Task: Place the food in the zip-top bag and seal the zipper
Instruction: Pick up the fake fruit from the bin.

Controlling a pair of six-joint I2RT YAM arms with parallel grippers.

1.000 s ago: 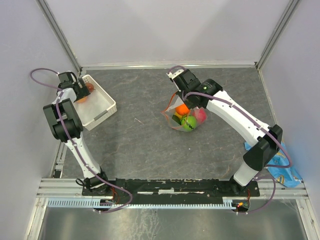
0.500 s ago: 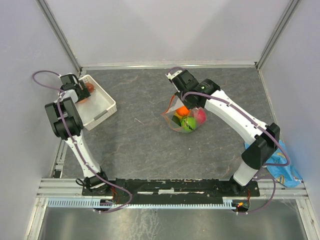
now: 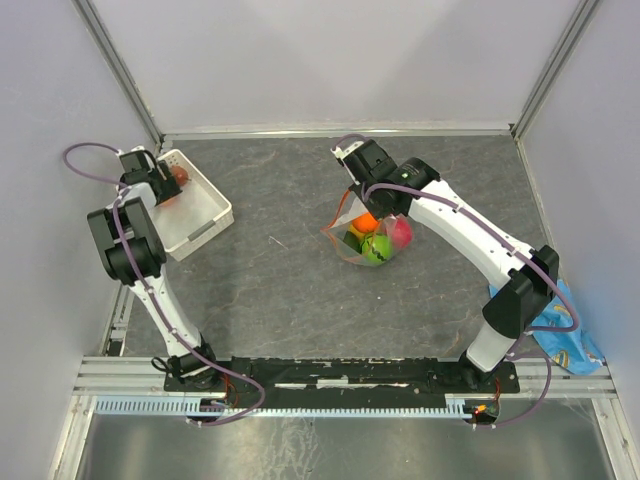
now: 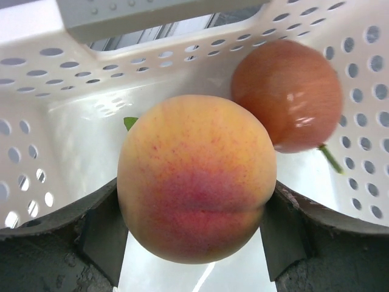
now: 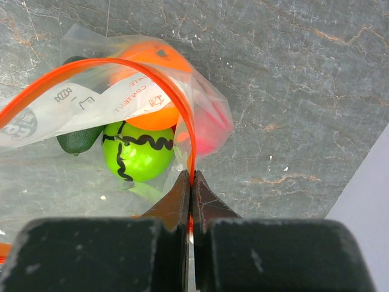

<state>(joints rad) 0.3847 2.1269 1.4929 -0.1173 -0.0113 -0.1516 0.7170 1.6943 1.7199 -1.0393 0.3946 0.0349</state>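
Pinching the crinkly bag's (image 5: 36, 118) thin orange zipper (image 5: 182, 115) is the right tool (image 5: 191, 182), while the left tool (image 4: 193, 207) clasps a round peach (image 4: 197, 164).

The zip-top bag (image 5: 79, 106) is clear crinkly plastic, the basket (image 4: 61, 79) white perforated plastic, the peach (image 4: 197, 176) matt-skinned.

A robot lab cell — plain grey walls (image 3: 330, 60), aluminium rail (image 3: 110, 378) base.

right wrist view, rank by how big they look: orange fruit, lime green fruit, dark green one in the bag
1. round orange toy fruit, partly behind the white printed label
2. round lime green toy fruit
3. dark green toy vegetable, mostly hidden, so only its visible part ranks
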